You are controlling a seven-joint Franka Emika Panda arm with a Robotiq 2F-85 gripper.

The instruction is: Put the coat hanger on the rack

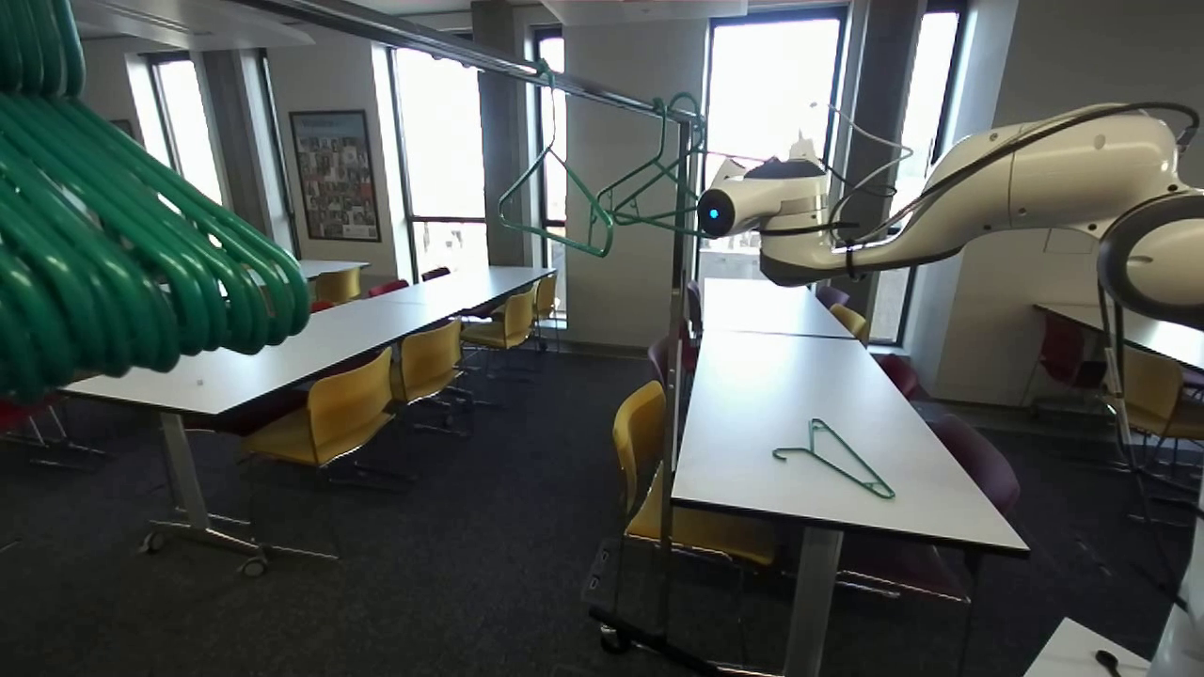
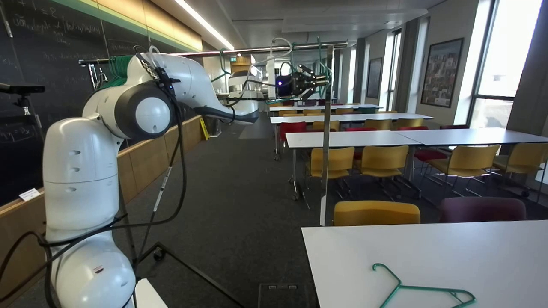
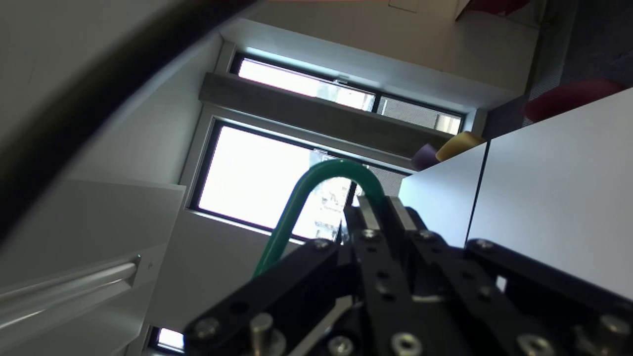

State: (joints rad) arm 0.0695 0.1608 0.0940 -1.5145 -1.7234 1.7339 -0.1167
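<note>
A crowded bunch of glossy green plastic hangers point(image 1: 141, 263) fills one side of an exterior view, and a single green triangular hanger point(image 1: 576, 179) hangs apart from it on the top bar of the tall clothes rack point(image 2: 327, 141) of thin metal tubing. Nearer the bar's end more green tubing overlaps; how many hangers it makes is hard to tell. There, just beside the upright post, is the thin green plastic coat hanger point(image 3: 341, 168). The black two-fingered gripper point(image 3: 384, 212) pinches it at a rounded bend; whether its hook is over the bar cannot be told. The white jointed robot arm point(image 2: 81, 171) reaches toward the post. A blurred dark band point(image 3: 94, 99) crosses a corner of the wrist view.

Another slim green hanger point(image 1: 842, 471) lies flat on a long white table point(image 2: 449, 252), well below the bar. A yellow chair point(image 2: 376, 212) and a purple chair point(image 2: 483, 209) stand along its edge, the yellow one near the post. Beyond are rows of white tables point(image 2: 355, 137), dark carpet point(image 2: 222, 205), tall bright windows point(image 1: 773, 113), a framed poster point(image 1: 334, 179) of small portraits and a chalk-marked blackboard point(image 2: 64, 60).
</note>
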